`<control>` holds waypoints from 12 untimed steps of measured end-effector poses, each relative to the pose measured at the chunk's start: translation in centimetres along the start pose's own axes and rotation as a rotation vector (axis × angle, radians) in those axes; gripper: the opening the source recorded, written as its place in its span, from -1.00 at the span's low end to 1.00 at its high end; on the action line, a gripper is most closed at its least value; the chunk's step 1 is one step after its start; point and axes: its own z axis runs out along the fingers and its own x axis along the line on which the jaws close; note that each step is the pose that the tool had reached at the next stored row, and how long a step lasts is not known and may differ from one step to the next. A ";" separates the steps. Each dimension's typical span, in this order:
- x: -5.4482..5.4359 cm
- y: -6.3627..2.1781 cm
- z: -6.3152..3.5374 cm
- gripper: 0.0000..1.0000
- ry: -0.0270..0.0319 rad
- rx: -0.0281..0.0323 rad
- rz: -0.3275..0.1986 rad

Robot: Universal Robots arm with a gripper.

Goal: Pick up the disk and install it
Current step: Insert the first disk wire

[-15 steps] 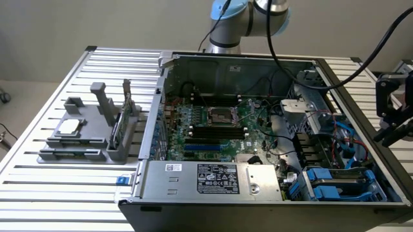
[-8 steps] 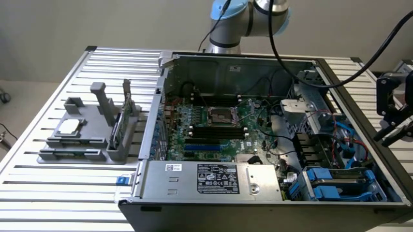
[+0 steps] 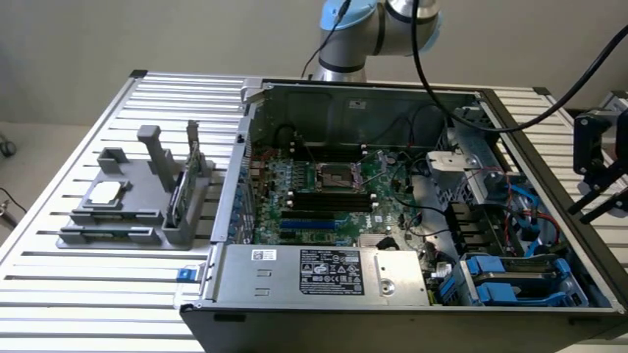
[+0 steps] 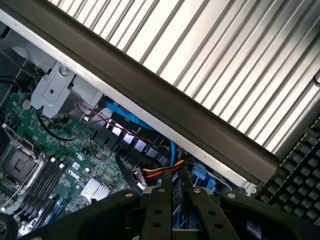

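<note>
Slatted aluminium table (image 3: pixel 88 309) carries an open, dark-walled computer case (image 3: pixel 393 323), lid off, with its green motherboard (image 3: pixel 387 213) facing up. A grey sheet-metal power supply (image 3: pixel 284 276) with a black-and-white label lies along the near wall.

The disk (image 3: pixel 496 268) sits in the drive bay at the case's near corner on the exterior view's right, just beside the power supply. The gripper (image 3: pixel 586 206) hangs over the case, near the wall on the exterior view's right. It is above the disk, well apart from it, and touches nothing.

The disk lies flat, its long axis roughly along the near wall; which end faces which way cannot be told. Its blue plastic carrier shows plainly, while the metal face between the blue rails is dark and indistinct.

Black, jointed fingers (image 4: pixel 159 210) stand slightly apart with a narrow gap and nothing clamped. In the wrist view, blue plastic shows through that gap.
</note>
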 end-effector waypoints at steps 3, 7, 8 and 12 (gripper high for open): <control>-0.3 -0.21 0.06 -0.60 -0.0009 -0.0014 0.020; -1.5 -0.95 0.18 -0.60 -0.0010 -0.0022 0.028; -1.9 -1.18 0.24 -0.60 -0.0012 -0.0022 0.029; -2.0 -1.93 0.91 -0.60 -0.0018 -0.0032 0.029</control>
